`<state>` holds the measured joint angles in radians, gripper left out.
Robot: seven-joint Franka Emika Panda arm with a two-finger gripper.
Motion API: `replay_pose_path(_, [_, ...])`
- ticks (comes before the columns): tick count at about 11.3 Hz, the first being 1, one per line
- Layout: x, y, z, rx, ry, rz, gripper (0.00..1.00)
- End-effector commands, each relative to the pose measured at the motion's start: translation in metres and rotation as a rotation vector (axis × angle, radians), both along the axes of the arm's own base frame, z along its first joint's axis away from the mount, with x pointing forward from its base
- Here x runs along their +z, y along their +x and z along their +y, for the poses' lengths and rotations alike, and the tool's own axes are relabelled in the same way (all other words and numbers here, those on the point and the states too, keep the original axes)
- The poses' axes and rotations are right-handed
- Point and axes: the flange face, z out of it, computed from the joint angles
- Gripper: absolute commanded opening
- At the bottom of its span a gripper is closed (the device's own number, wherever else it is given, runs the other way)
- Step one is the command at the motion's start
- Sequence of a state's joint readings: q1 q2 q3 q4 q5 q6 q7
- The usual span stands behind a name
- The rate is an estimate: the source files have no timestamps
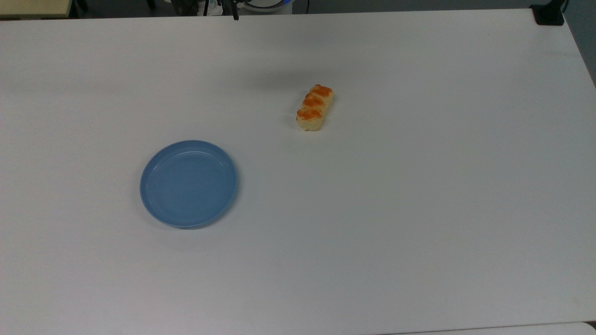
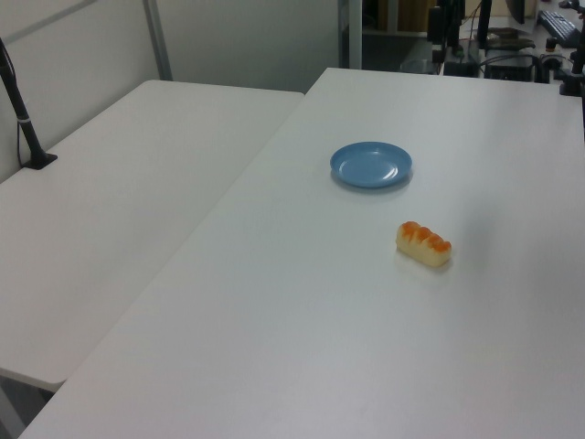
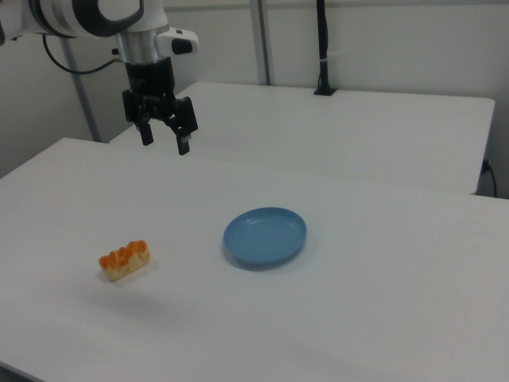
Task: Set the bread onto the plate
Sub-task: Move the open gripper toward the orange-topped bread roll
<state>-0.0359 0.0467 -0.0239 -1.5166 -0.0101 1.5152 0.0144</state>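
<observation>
In the right view you see your gripper (image 3: 165, 143) hanging from the white arm (image 3: 75, 14), pointing straight down, its two black fingers (image 3: 184, 145) spread apart and holding nothing.

2 white tables (image 2: 274, 320) stand edge to edge, a black pole (image 2: 23, 119) clamped on one.

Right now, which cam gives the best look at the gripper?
Right view: the gripper hangs in full above the table, fingers spread, pointing down. In the top view only dark tips cross the top edge.
</observation>
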Motion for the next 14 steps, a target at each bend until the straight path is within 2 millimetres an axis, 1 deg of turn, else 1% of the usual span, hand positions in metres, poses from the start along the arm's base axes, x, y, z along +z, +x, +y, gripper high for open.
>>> replay_pose_path(1, [-0.005, -0.002, 0.007, -0.024, 0.013, -0.011, 1.00])
replay_pose_path(3, [-0.011, 0.001, 0.012, -0.015, 0.013, 0.000, 1.00])
replay_pose_path(6, [-0.012, 0.001, 0.015, -0.016, 0.015, 0.006, 1.00])
replay_pose_path(9, [-0.027, 0.006, 0.036, -0.077, 0.008, 0.022, 1.00])
replay_pose_path(10, [-0.038, 0.011, 0.049, -0.114, 0.004, 0.023, 1.00])
replay_pose_path(12, [-0.061, 0.020, 0.062, -0.243, 0.039, -0.032, 1.00])
replay_pose_path(13, [-0.079, 0.021, 0.075, -0.239, 0.042, -0.030, 1.00])
replay_pose_path(14, [-0.098, 0.020, 0.092, -0.213, 0.040, -0.019, 1.00])
